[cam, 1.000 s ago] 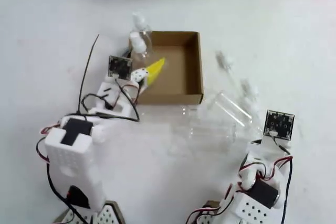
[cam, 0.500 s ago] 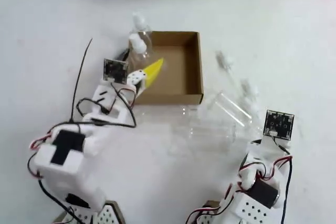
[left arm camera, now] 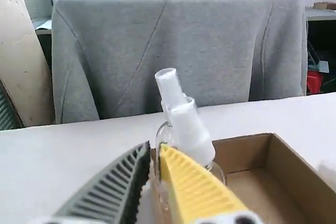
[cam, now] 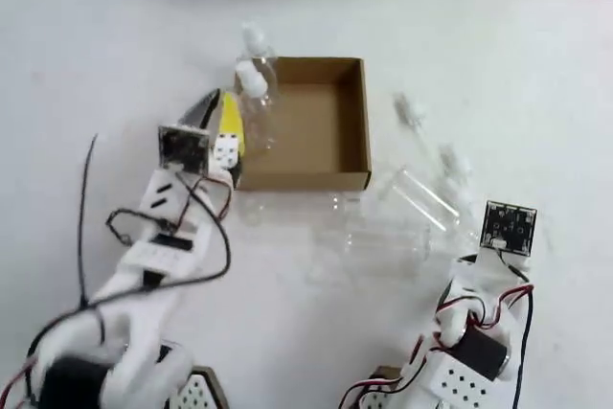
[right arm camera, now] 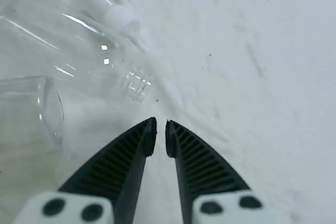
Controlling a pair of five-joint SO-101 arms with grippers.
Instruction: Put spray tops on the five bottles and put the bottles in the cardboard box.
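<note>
Two capped bottles (cam: 257,93) sit at the far left corner of the cardboard box (cam: 330,155), one spray top above the other from my overhead camera. On the left wrist feed they lean, and I cannot tell whether they stand inside the box or prop against its wall. My left claw (cam: 220,101) hangs just outside that wall, its grey and yellow jaws pinched almost together with nothing between them. My right claw (right arm camera: 156,137) is low over the table, jaws closed to a thin slit and empty, with the threaded neck of an uncapped bottle (right arm camera: 79,35) just ahead. Several more clear bottles (cam: 383,237) lie on their sides in front of and to the right of the box, and loose spray tops (cam: 412,112) rest beyond them. By my reckoning most of the job remains. My worry is that the left claw could nudge the leaning pair and tip them out. On the right, closed jaws would shove a bottle and set it rolling, and clear plastic on a white table is easy to misjudge.
</note>
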